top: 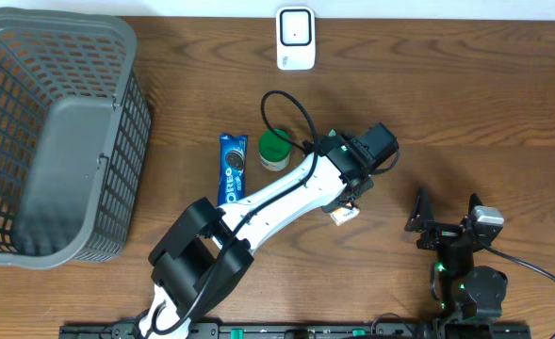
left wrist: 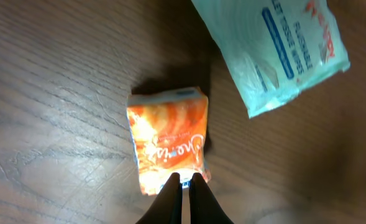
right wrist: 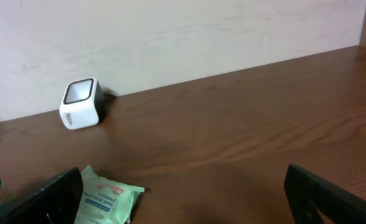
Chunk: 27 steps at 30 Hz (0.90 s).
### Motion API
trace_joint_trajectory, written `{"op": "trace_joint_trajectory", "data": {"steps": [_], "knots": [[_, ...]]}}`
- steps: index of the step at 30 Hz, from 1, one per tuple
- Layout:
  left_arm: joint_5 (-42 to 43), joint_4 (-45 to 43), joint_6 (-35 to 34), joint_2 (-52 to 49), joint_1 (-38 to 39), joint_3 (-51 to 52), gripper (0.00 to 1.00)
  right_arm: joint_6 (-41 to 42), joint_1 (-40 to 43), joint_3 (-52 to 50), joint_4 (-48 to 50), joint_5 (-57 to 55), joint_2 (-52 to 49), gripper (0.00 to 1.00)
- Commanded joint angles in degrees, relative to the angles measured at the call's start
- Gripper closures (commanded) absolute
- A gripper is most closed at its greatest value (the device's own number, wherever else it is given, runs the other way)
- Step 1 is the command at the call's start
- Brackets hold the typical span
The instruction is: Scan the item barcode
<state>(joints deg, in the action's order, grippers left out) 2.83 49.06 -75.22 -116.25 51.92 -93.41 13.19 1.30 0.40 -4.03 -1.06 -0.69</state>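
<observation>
One orange packet (left wrist: 168,140) at left gripper (left wrist: 184,178)

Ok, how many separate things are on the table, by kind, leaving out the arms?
Basket: 1
Scanner: 1
Blue Oreo pack: 1
Green-lidded tub: 1
Orange packet: 1
Wipes pack: 1
Total: 6

Overhead, the orange packet (top: 344,216) was mostly hidden under the left arm (top: 277,193) and the basket (top: 136,113) was cut by the left edge; in the left wrist view, the wipes pack (left wrist: 276,50) was cropped at the top, its print blurred.
</observation>
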Motion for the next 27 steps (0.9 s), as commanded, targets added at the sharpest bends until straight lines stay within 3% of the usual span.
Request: {"op": "trace_joint_trajectory", "data": {"steps": [1,11,19,27], "knots": [[2.4,0.2,3.0,0.7,0.1,1.1,0.92,0.5,-0.5,-0.1,-0.2,-0.3,0.3,0.01],[9.2,-9.0,3.0,0.5,0.1,9.6,0.92,0.5,-0.5,-0.1,-0.2,-0.3,0.3,0.01],[13.8,-12.0,3.0,0.5,0.1,9.8,0.92,0.5,-0.5,-0.1,-0.2,-0.3,0.3,0.01],[9.4,-12.0,2.5,-0.7,0.0,12.8,0.91,0.5,-0.5,-0.1,-0.2,-0.3,0.3,0.01]]}}
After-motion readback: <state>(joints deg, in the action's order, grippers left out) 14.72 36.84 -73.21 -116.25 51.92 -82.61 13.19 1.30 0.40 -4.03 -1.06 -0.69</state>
